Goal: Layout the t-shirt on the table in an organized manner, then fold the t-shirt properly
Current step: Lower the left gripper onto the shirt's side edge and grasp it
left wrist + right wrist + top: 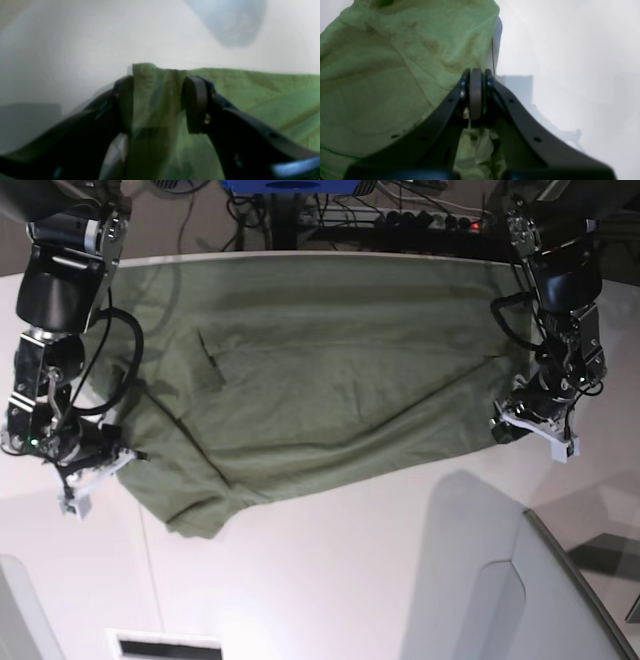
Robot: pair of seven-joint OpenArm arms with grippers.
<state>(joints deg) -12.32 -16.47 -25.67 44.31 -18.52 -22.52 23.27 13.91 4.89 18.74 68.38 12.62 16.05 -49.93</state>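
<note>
The green t-shirt lies spread across the far half of the table — still a bit wrinkled. The right gripper is clamped tight on the shirt's edge, and the left gripper has a fold of fabric between its half-closed fingers — can't tell if it's really gripping.

The t-shirt is a plain olive green with no print, lighter and brighter green up close, darker in its creases. The surface under it is matte white, greyed by soft shadows. Both end effectors are black: the left end effector and the right end effector.
</note>
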